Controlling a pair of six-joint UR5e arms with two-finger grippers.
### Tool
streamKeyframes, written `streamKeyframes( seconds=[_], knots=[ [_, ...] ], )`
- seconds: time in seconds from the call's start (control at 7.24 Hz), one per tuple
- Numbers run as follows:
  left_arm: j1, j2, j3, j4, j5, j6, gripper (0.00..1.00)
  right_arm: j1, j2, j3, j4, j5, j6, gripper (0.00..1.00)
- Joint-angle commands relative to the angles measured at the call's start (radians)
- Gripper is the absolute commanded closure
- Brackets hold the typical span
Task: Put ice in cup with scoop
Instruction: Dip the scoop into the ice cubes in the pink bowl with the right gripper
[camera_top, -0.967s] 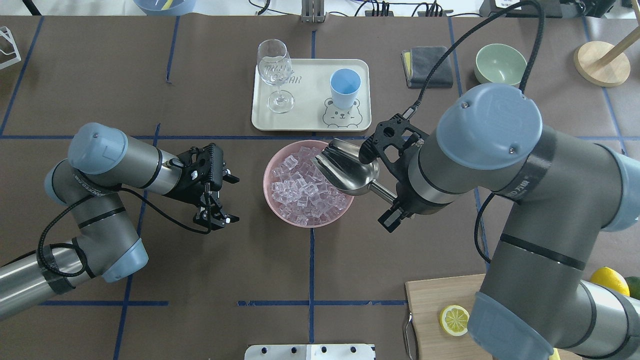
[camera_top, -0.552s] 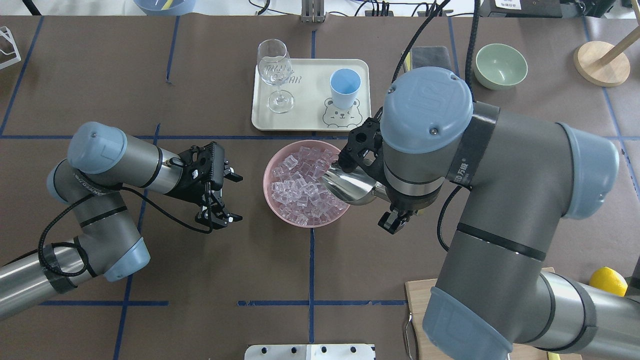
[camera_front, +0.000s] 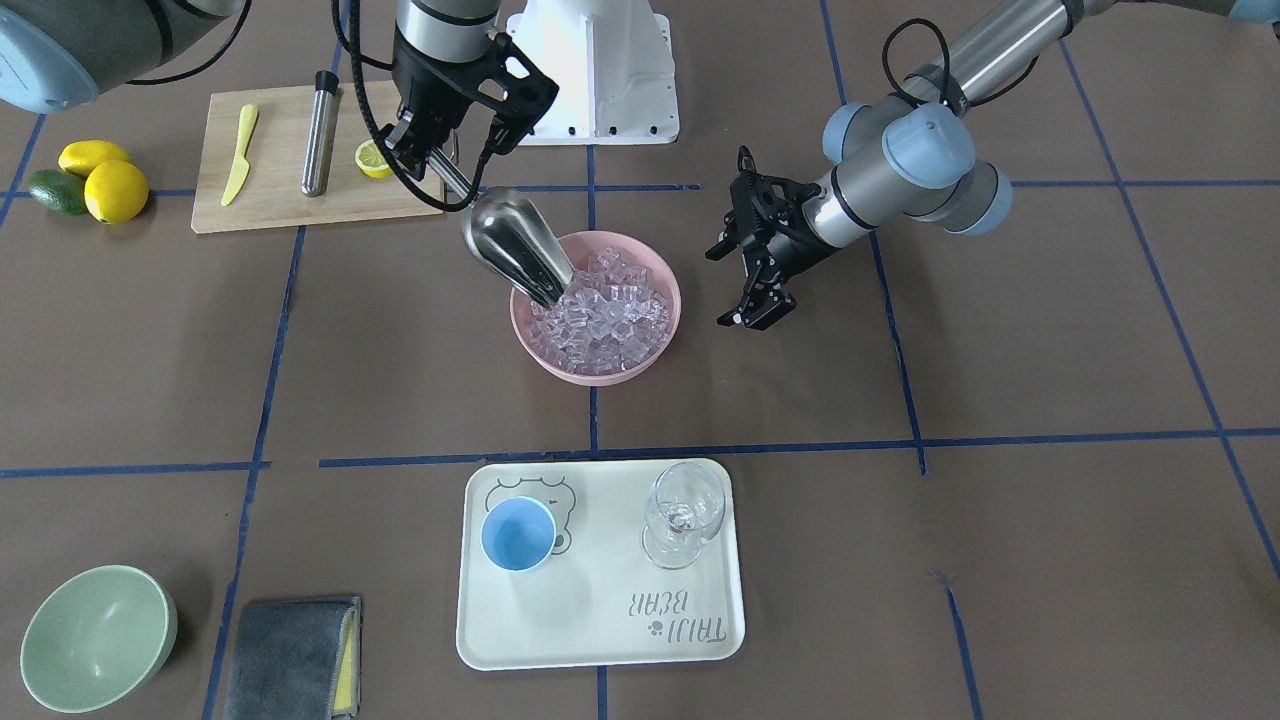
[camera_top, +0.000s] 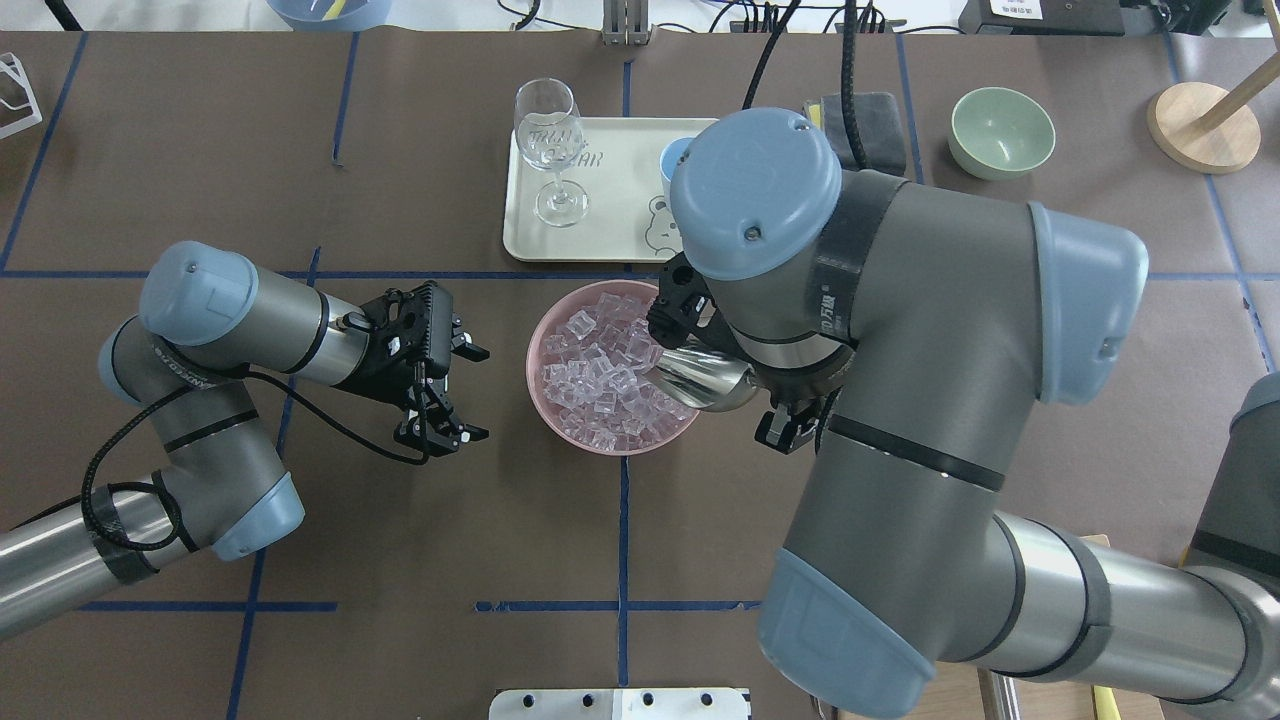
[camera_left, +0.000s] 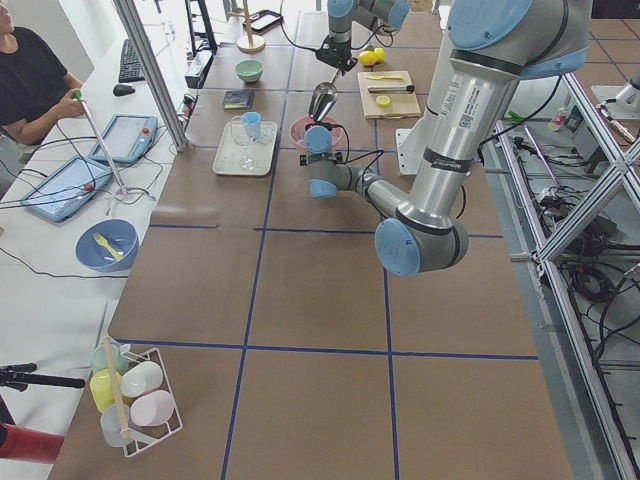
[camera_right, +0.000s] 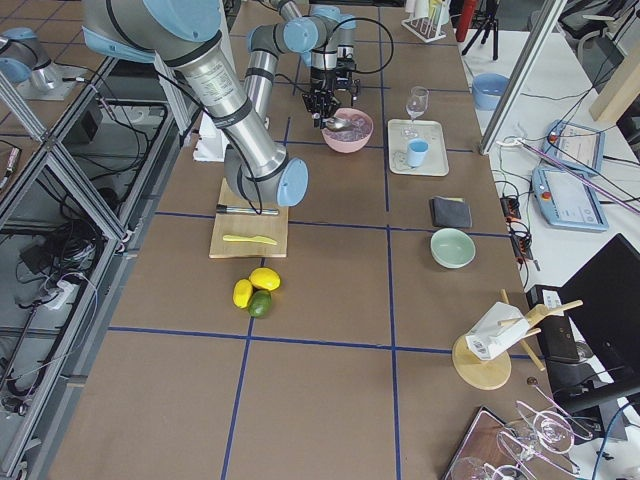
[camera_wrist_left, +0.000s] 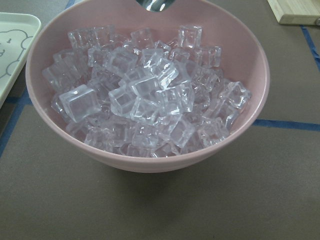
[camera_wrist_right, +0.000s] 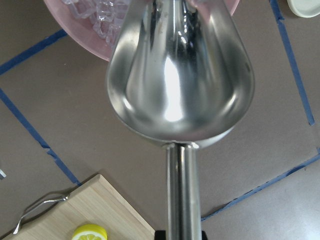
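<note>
On the robot's left, the left gripper (camera_top: 480, 393) hangs spread wide and empty just beside the pink bowl (camera_top: 540, 335), which sits near the middle of the table (camera_top: 200, 150). The ice (camera_top: 600, 370) is heaped in that bowl, clear cubes up to the rim.

To the right of the heap, the scoop (camera_top: 700, 378) slants steeply. Its long axis runs from the rod handle, held high toward the robot's edge and its right, down to the mouth, which is in among the cubes at the bowl's right side. The right gripper (camera_front: 445, 160) is clenched on the handle's end, so the heap lies below and ahead of it, along the handle's line. In the wrist view we see no cubes in the trough.

The cup (camera_front: 518, 535) stands upright and empty on the tray (camera_front: 600, 640), beyond the bowl toward the far edge and a little to the robot's right. The right arm, which carries the scoop, is nearer to it.

A second ago the scoop lay flatter, trough up, over the bowl's right rim. Now it is tipped mouth-down into the ice, and the right arm's wrist has swung over the tray, hiding most of the cup from overhead. The left gripper has barely shifted.
</note>
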Motion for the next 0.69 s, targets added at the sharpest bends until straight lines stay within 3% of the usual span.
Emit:
streamKeyframes(
  seconds=[0.0, 0.28, 0.55],
  knots=[
    [0.0, -0.001, 0.002, -0.001, 0.0, 0.0, 0.0, 0.0, 0.077, -0.098, -0.061, -0.016, -0.085, 1.0],
    [0.001, 0.005, 0.029, -0.069, 0.002, -0.002, 0.0, 0.0, 0.178, -0.225, -0.136, -0.016, -0.157, 1.0],
    [0.001, 0.011, 0.077, -0.149, 0.002, -0.005, 0.0, 0.0, 0.195, -0.267, -0.147, -0.045, -0.177, 1.0]
  ],
)
